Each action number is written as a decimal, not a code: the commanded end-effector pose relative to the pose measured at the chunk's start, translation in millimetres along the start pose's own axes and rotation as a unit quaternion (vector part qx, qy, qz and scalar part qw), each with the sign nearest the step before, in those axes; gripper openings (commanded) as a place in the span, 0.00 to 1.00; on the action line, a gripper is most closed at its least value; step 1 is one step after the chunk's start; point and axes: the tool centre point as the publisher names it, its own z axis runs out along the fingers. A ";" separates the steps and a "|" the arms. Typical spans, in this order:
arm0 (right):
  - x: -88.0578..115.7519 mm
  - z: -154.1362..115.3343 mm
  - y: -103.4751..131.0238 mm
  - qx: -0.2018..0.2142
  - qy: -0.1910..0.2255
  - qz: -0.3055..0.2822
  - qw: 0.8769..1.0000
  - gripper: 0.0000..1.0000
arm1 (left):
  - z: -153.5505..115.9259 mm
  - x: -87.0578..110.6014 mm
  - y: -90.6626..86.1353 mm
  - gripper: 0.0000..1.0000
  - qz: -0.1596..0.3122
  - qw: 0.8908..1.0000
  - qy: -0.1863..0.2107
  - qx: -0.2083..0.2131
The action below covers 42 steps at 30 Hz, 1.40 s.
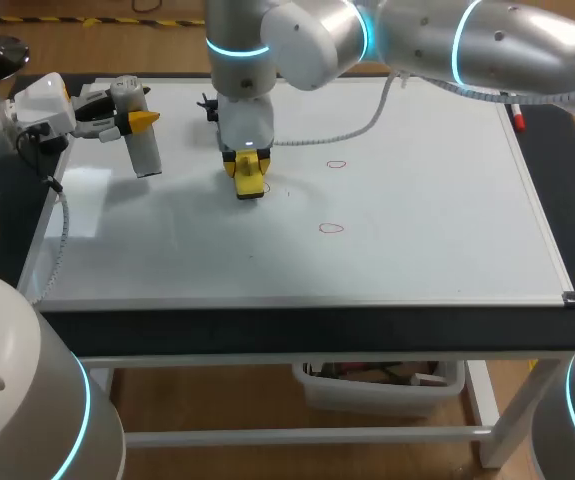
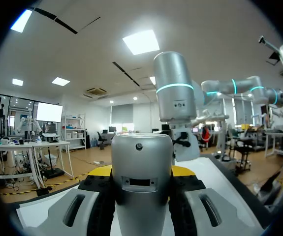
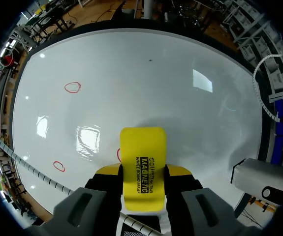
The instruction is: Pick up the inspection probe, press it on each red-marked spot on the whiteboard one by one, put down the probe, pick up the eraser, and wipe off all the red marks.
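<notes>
Right end effector (image 3: pixel 143 172) grips eraser (image 1: pixel 250 182); left end effector (image 2: pixel 141 172) grips probe (image 1: pixel 145 152) near whiteboard (image 1: pixel 417 230) edge.

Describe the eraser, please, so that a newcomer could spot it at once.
Start at the whiteboard that covers the table. Left of its middle, the right gripper points down at it, shut on the eraser. It is the only yellow block there; the left gripper's probe is a grey cylinder.
</notes>
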 end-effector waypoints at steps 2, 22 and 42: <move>-3.1 5.7 -0.4 -0.003 0.001 0.000 1.000 0.00 | 0.6 1.1 -0.8 0.00 0.001 1.000 -0.002 0.000; 13.5 18.6 -0.6 -0.016 0.005 0.021 1.000 0.00 | 0.6 1.1 -0.8 0.00 0.001 1.000 -0.002 0.000; 61.3 25.0 2.6 -0.021 0.019 0.070 0.997 0.00 | 0.6 1.1 -0.8 0.00 0.001 1.000 -0.002 0.000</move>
